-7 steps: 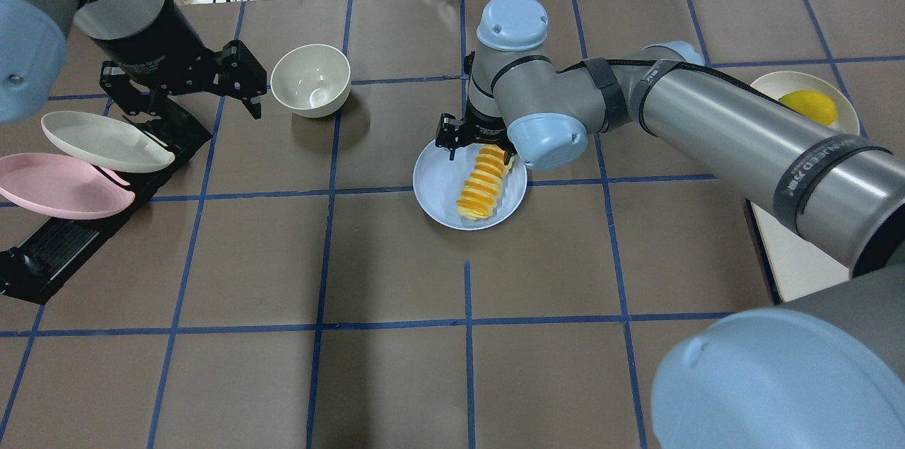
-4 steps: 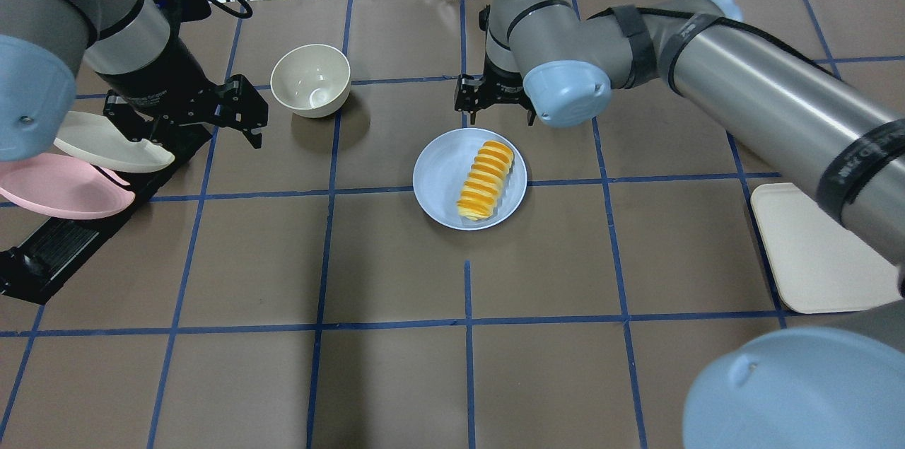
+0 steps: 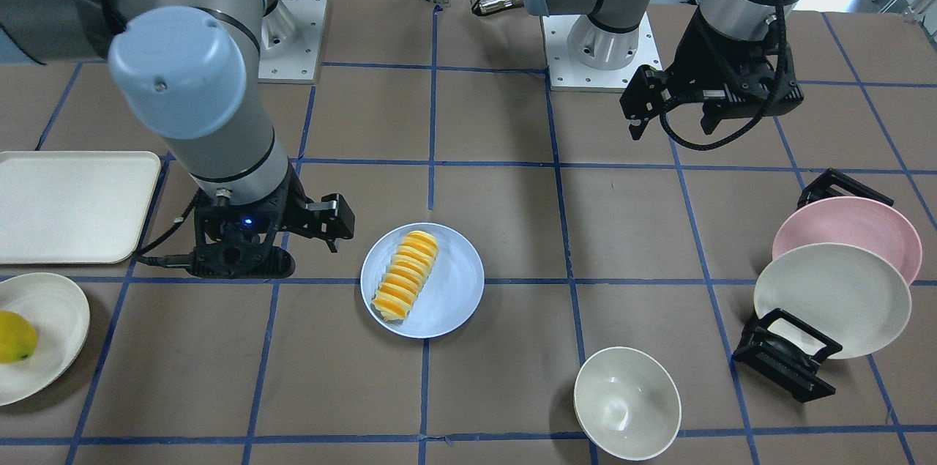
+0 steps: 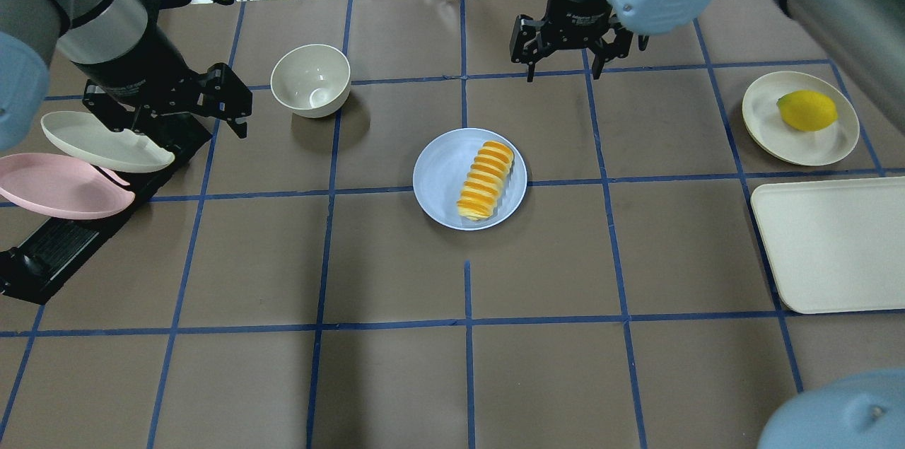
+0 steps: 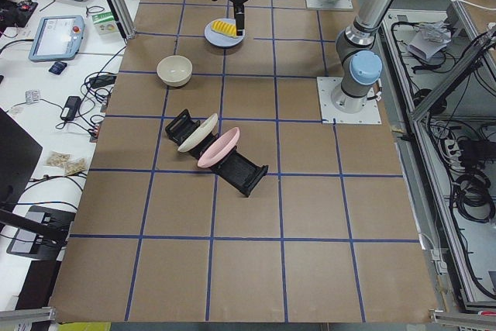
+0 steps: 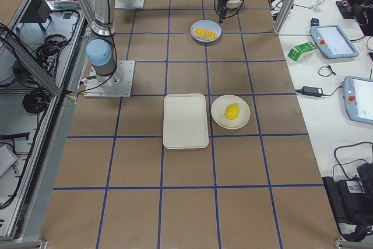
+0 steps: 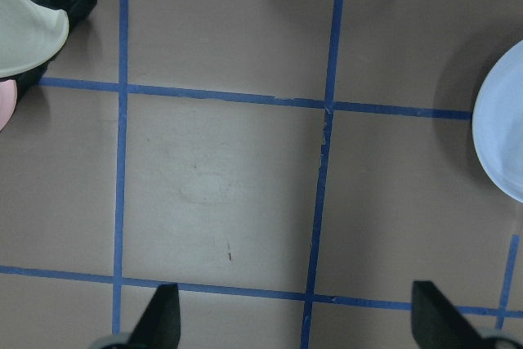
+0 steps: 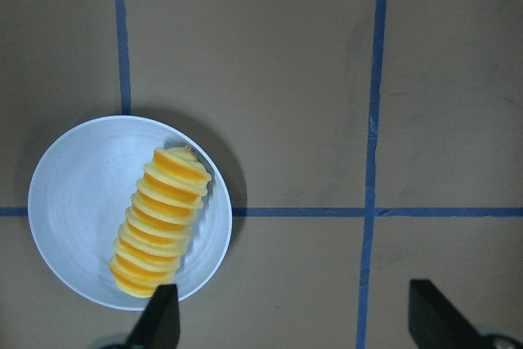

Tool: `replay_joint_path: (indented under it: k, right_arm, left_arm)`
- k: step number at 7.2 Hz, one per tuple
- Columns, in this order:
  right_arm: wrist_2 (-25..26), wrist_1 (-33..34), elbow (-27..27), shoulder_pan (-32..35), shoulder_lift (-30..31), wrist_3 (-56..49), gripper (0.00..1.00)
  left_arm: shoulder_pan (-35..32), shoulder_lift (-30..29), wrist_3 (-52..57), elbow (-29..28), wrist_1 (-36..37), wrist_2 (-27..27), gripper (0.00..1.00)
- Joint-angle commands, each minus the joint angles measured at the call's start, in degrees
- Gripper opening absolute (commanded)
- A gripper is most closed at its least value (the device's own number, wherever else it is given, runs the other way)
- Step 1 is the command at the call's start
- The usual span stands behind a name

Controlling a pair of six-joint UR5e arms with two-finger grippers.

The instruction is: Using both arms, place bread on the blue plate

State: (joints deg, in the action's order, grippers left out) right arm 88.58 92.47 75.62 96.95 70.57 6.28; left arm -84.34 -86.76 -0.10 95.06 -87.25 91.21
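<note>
The bread lies along the blue plate at the table's middle, and nothing is touching it. It also shows in the right wrist view, bread on plate, and in the front view, bread on plate. My right gripper is open and empty. It hangs above the table just to the right of the plate. My left gripper is open and empty, above the bare table between the plate rack and the blue plate. The left wrist view shows the plate's edge.
A cream bowl stands left of the plate. A black rack at the left holds a cream-white plate and a pink plate. At the right a lemon lies on a cream plate, beside a cream tray.
My right gripper was down at the bread's far end and has risen and drawn back to the right, leaving the bread on the plate. My left gripper has shifted slightly left.
</note>
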Motion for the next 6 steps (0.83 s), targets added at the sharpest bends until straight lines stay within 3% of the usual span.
replay_joint_path:
  k: [1, 4, 5, 6]
  right_arm:
    - [-0.4, -13.0, -2.8, -0.3, 9.6, -2.1, 1.0]
    - [1.8, -16.2, 2.2, -1.0, 12.7, -5.5, 1.0]
    - [3.9, -15.3, 3.4, -0.6, 12.8, -6.4, 1.0]
    - [4.3, -9.9, 4.1, -1.4, 13.4, -7.1, 1.0]
  left_arm:
    - [-0.1, -0.3, -0.1, -0.3, -0.1, -0.4, 1.0]
    - [-0.4, -0.4, -0.1, -0.4, -0.1, -0.5, 1.0]
    - [-0.5, -0.8, -0.1, -0.3, -0.1, -0.7, 1.0]
    - [-0.5, -1.0, -0.1, -0.3, -0.1, -0.8, 1.0]
